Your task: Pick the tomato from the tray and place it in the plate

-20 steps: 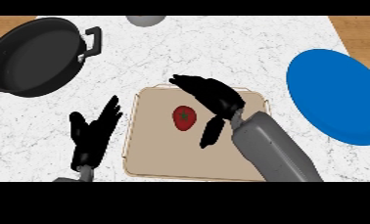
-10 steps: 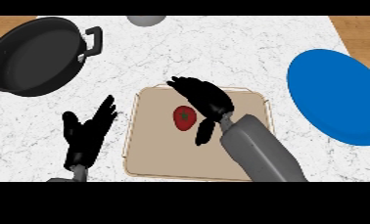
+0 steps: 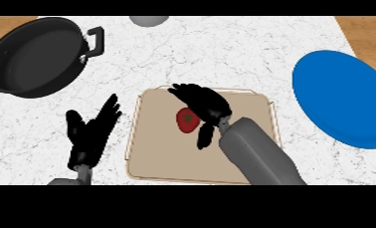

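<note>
I have only one view to work from — the head view, looking steeply down on the worktop (image 3: 220, 53) from above its near edge and facing away from the robot's body. It sits close enough that the tray (image 3: 158, 152) fills the lower middle. Taking the tray as my landmark, the black pan (image 3: 37, 57) lies up and to its left, cut by the left border, and the blue plate (image 3: 334, 97) to its right — clipped at the right border. Both forearms enter from below the tray.
</note>
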Robot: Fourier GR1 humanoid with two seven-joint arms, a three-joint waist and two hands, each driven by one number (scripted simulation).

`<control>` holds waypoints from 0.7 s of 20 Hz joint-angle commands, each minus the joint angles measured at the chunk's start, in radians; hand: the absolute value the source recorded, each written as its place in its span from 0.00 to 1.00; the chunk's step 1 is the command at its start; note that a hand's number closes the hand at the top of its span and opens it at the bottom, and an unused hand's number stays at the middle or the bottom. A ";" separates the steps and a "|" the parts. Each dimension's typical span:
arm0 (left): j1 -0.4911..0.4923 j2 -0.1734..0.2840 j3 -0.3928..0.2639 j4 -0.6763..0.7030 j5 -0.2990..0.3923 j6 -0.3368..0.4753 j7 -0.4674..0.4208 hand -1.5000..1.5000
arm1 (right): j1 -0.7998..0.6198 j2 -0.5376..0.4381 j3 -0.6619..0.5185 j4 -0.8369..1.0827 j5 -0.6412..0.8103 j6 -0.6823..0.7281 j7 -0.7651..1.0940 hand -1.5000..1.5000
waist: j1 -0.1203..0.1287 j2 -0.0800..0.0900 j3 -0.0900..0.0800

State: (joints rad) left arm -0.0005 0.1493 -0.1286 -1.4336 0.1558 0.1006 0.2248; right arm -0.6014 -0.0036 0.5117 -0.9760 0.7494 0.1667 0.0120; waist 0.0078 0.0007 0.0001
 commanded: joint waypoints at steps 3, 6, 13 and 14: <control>0.011 -0.015 0.000 -0.001 -0.026 0.006 -0.014 0.50 | 0.049 0.003 0.096 0.042 0.111 -0.049 -0.085 1.00 | -0.002 0.000 0.000; 0.023 -0.005 0.029 -0.007 -0.001 -0.031 -0.010 0.50 | -0.016 0.004 0.085 0.111 0.092 -0.097 -0.099 1.00 | 0.002 0.001 0.000; 0.034 -0.028 0.017 -0.028 -0.037 -0.031 0.000 0.50 | -0.030 0.004 0.035 0.033 0.107 -0.119 -0.083 1.00 | -0.001 -0.001 0.000; 0.029 -0.008 0.040 0.001 -0.007 -0.066 -0.018 0.50 | -0.007 0.004 0.055 0.087 0.097 -0.242 -0.129 1.00 | 0.004 0.001 0.000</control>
State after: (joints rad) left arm 0.0209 0.1276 -0.1071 -1.4325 0.1302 0.0664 0.2114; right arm -0.6218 -0.0002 0.5604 -0.9099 0.8495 0.0426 -0.0846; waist 0.0085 -0.0006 0.0004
